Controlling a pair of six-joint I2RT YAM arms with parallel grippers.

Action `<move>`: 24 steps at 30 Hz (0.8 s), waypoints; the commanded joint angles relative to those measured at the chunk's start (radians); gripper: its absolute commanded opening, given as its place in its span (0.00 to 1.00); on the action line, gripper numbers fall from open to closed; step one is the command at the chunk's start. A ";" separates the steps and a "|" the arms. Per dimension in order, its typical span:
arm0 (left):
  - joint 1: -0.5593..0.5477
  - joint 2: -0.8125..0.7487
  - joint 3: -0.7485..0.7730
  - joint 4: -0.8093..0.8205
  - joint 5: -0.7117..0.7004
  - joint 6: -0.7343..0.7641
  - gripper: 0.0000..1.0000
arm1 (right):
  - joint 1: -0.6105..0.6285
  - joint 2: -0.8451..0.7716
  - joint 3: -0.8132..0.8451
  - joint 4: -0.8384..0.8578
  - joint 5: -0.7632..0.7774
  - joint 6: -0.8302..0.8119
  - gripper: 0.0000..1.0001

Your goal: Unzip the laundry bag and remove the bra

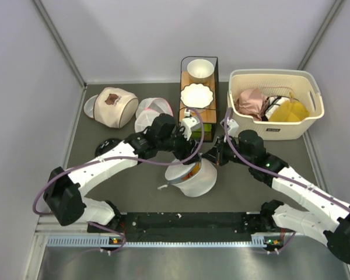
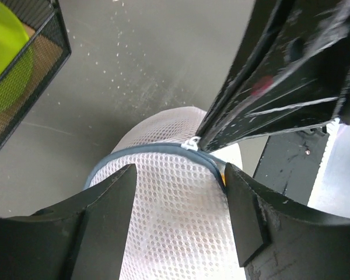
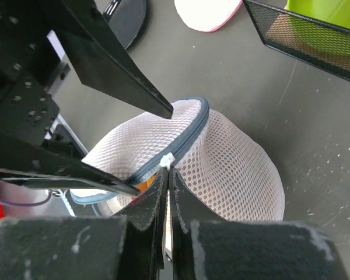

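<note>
Mesh laundry bag (image 3: 233, 169), part-unzipped — right gripper (image 3: 168, 174) pinching zip pull (image 3: 167, 159)

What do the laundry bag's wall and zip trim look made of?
Laundry bag: white open mesh fabric, probably synthetic; honeycomb holes show and it sags softly. Zip trim: grey-blue matte tape, likely woven textile, bending with the rim. Zipper pull: small, white; plastic or painted metal, cannot tell.
</note>
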 commanded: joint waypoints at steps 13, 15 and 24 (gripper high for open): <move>-0.008 -0.077 0.054 -0.042 -0.024 0.076 0.00 | -0.087 -0.012 0.050 -0.035 0.091 -0.093 0.00; -0.007 -0.112 0.053 -0.042 -0.011 0.093 0.00 | -0.094 -0.020 0.044 -0.035 0.095 -0.107 0.00; -0.004 -0.215 0.031 0.040 0.101 0.111 0.00 | -0.096 -0.011 0.016 -0.006 0.045 -0.109 0.00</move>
